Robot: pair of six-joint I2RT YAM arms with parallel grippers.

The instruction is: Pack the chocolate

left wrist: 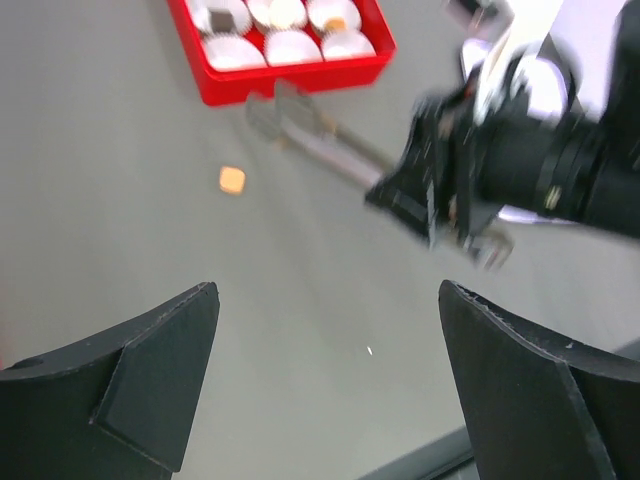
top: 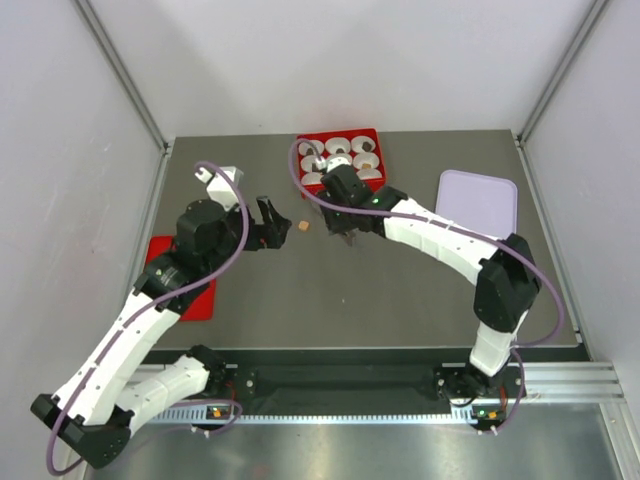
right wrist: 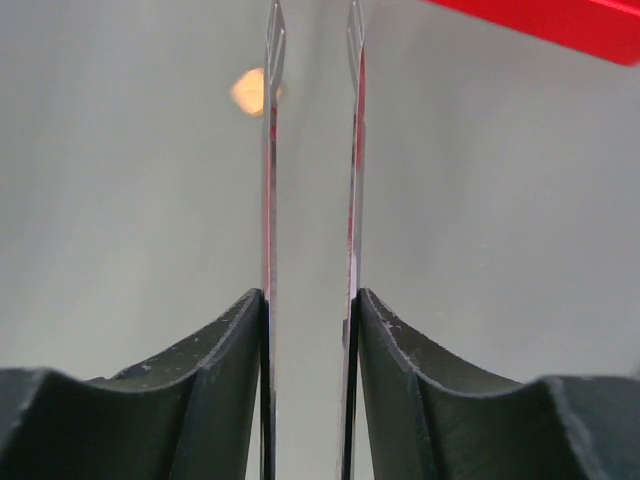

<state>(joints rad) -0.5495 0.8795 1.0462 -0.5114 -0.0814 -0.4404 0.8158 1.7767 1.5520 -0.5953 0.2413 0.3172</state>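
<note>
One light tan chocolate lies loose on the grey table; it shows in the left wrist view and in the right wrist view. My right gripper is shut on metal tweezers. Their tips stand slightly apart, just right of the chocolate. My left gripper is open and empty, left of the chocolate. The red tray holds white paper cups, some with chocolates in them.
A lilac lid lies at the right of the table. A flat red piece lies under my left arm. White walls enclose the table.
</note>
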